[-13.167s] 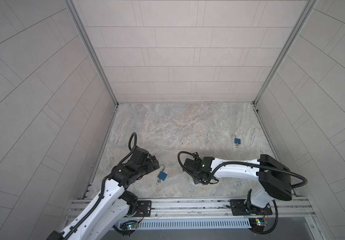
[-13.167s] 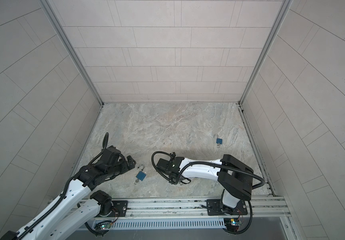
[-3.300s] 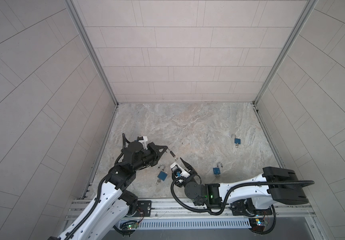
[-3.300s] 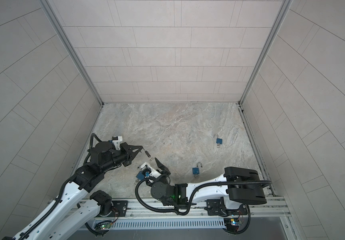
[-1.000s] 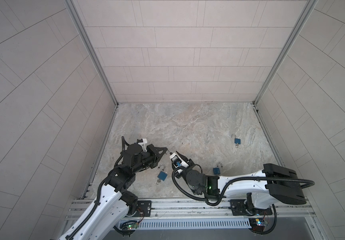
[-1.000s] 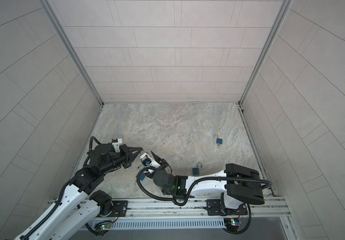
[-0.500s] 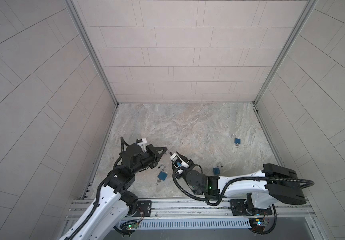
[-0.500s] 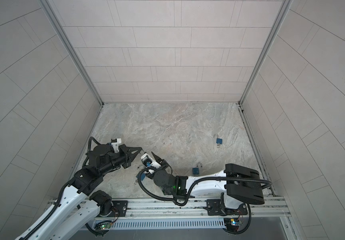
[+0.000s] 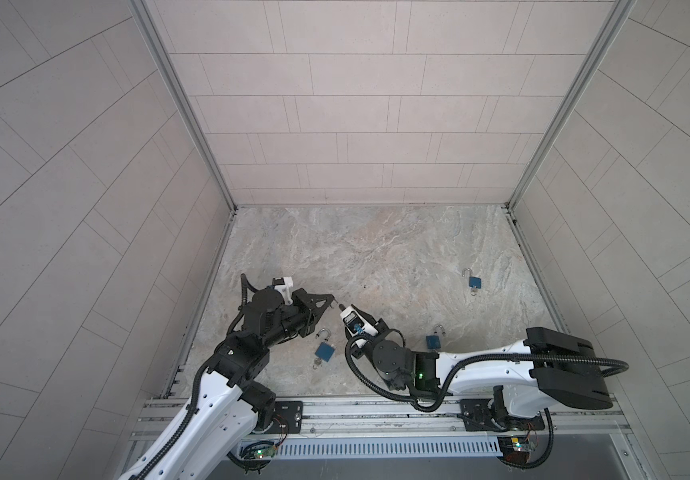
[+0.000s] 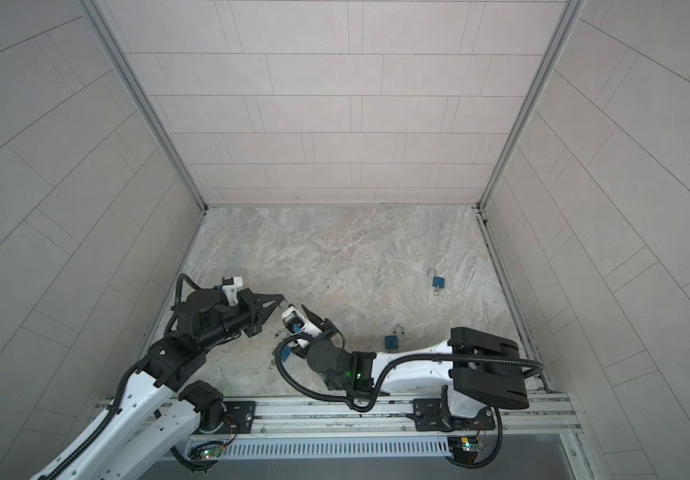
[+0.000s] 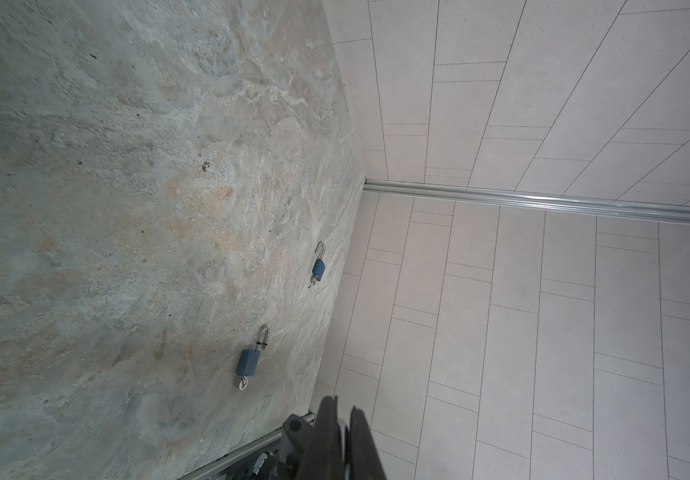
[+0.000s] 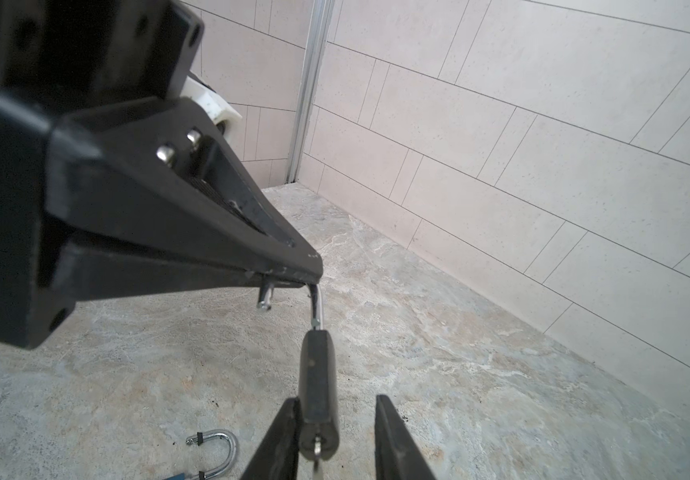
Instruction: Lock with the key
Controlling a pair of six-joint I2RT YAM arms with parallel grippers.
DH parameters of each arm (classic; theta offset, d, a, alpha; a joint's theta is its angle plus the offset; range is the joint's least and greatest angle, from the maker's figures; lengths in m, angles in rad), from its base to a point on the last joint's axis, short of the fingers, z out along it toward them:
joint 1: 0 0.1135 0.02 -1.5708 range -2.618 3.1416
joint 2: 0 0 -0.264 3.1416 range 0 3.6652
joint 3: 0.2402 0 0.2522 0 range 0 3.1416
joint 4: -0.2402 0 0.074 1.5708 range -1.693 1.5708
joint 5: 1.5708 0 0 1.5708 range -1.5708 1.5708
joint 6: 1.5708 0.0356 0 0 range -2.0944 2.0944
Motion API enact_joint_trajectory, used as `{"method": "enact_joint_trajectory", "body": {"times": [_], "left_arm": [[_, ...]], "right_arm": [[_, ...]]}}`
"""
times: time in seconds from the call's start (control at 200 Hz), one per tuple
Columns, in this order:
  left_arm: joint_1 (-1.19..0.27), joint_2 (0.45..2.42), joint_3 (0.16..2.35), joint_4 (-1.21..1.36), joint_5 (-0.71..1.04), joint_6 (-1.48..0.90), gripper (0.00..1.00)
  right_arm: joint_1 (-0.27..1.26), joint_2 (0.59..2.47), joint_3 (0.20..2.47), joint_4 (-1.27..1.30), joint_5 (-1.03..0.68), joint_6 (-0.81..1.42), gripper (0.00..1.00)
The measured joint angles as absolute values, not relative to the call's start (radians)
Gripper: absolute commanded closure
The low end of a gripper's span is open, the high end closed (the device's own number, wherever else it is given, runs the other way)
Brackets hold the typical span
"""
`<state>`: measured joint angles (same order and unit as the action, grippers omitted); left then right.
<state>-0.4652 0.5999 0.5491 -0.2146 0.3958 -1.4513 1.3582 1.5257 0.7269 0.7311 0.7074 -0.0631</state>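
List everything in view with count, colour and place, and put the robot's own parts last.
held padlock: 1, dark, edge-on, hanging by its open shackle from the left pincer.
floor padlocks: 3, blue, silver shackles; front left, front centre-right, farther back right.
keys: 4, silvery, one at each padlock's base.
floor: 1, grey marbled, under everything.
walls: 3, pale tiled, left, back, right.
rail: 1, metal, front edge, under both arm bases.
arms: 2, white and black, left and right.
left pincer: 1, black, shut on the held padlock's shackle.
right pincer: 1, black, open, fingers flanking the held padlock's body.
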Motion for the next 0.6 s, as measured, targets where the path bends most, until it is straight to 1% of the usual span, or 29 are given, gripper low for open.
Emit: {"method": "enact_joint_trajectory", "body": {"times": [0.235, 0.375, 0.54, 0.6], "left_arm": [[-0.465, 0.598, 0.542, -0.212, 0.396, -1.453, 1.00], [-0.465, 0.598, 0.532, -0.206, 0.395, -1.460, 1.00], [-0.465, 0.598, 0.527, -0.201, 0.395, -1.464, 1.00], [-0.465, 0.598, 0.524, -0.198, 0.395, -1.465, 1.00]], "right_arm": [[1.358, 1.526, 0.727, 0.729, 0.695, -0.071, 0.77], [1.354, 1.526, 0.728, 0.729, 0.677, -0.071, 0.78], [1.349, 1.526, 0.731, 0.714, 0.651, -0.069, 0.95], [1.346, 1.525, 0.734, 0.698, 0.639, -0.062, 0.98]]}}
